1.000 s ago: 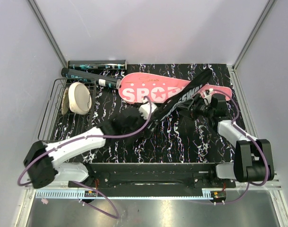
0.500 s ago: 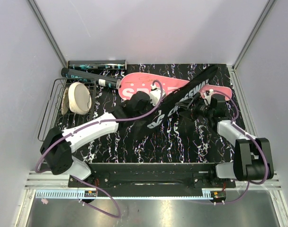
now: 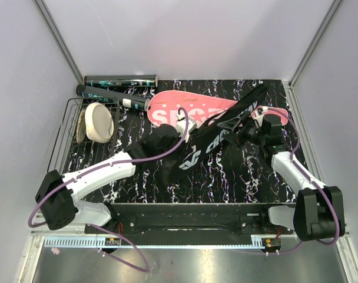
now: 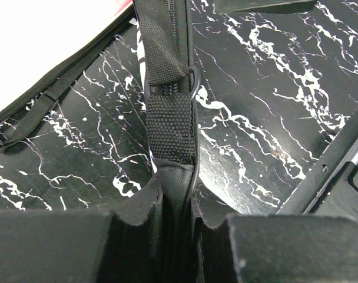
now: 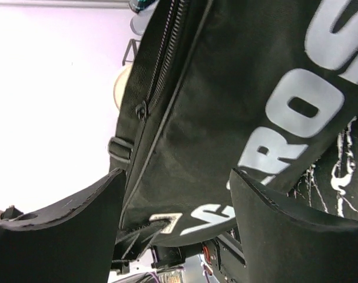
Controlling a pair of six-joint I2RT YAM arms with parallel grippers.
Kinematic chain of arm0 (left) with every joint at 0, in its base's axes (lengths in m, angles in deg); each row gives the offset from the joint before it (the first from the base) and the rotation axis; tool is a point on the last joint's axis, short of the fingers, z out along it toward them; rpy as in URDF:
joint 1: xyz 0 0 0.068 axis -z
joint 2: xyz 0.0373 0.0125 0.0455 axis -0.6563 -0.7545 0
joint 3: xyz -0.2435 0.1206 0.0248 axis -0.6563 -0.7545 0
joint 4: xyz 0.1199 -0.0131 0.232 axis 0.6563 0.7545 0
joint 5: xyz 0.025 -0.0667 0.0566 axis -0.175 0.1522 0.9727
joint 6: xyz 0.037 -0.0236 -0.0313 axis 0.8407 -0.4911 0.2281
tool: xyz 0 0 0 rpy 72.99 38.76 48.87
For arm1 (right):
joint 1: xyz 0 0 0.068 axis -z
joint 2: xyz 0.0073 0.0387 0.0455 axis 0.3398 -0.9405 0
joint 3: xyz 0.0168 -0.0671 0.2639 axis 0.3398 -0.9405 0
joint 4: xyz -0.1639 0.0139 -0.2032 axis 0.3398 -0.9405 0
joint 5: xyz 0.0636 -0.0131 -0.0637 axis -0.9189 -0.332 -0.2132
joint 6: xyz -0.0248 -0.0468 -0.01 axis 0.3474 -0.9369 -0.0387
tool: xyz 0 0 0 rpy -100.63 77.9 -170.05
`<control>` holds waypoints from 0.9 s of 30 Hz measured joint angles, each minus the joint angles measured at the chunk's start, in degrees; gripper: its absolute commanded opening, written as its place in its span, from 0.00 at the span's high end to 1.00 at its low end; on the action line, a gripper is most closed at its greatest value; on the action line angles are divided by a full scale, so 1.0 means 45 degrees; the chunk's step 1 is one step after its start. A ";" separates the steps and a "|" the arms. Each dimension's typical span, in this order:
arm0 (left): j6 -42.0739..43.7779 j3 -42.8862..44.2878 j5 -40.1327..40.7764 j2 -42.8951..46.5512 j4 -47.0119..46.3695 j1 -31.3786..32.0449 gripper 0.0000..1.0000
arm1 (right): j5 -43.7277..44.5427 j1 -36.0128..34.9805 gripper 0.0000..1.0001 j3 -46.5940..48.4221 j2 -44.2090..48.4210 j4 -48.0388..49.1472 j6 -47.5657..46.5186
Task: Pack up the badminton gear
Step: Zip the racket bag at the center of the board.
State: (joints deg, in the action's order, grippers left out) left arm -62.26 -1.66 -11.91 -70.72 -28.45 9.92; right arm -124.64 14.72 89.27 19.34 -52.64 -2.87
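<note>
The black "CROSSWAY" bag (image 3: 217, 138) is held up slanted over the mat, from centre front to back right. My left gripper (image 3: 188, 128) is at its left edge. In the left wrist view it (image 4: 178, 188) is shut on the bag's black webbing strap (image 4: 170, 130), beside a metal ring. My right gripper (image 3: 241, 127) is open at the bag's upper part. In the right wrist view, the lettered bag (image 5: 226, 88) hangs between its spread fingers (image 5: 176, 177). The pink "SPORT" case (image 3: 179, 106) lies behind, partly under the bag. Two dark tubes (image 3: 120, 79) (image 3: 105, 94) lie at the back left. No rackets or shuttlecocks show.
A black wire basket (image 3: 67, 138) stands at the left edge and holds a cream round disc (image 3: 99, 121). White walls close in the mat on the left, back and right. The arms' base rail (image 3: 185, 215) runs along the near edge.
My left gripper reached in from the near left and shut on the bag's strap. The bag's near end has swung toward the front. The right gripper opened wider and shifted slightly back.
</note>
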 measured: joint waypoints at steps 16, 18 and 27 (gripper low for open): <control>-0.0170 -0.0476 0.1593 0.0491 0.0787 0.1506 0.20 | 0.1501 -0.2375 1.00 0.1258 -0.1870 -0.0763 -0.0413; -0.0267 -0.0087 0.1409 0.0257 0.1350 0.1540 0.18 | 0.1593 -0.2521 1.00 0.0714 -0.1700 -0.0243 -0.0068; -0.0578 0.2579 0.0685 -0.1996 0.3075 0.1496 0.14 | 0.2900 -0.3065 1.00 -0.0204 -0.0510 0.0277 0.0918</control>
State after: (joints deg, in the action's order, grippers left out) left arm -64.86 9.94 -8.83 -79.70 -14.61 16.65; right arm -111.59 0.92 88.36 17.05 -51.39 1.26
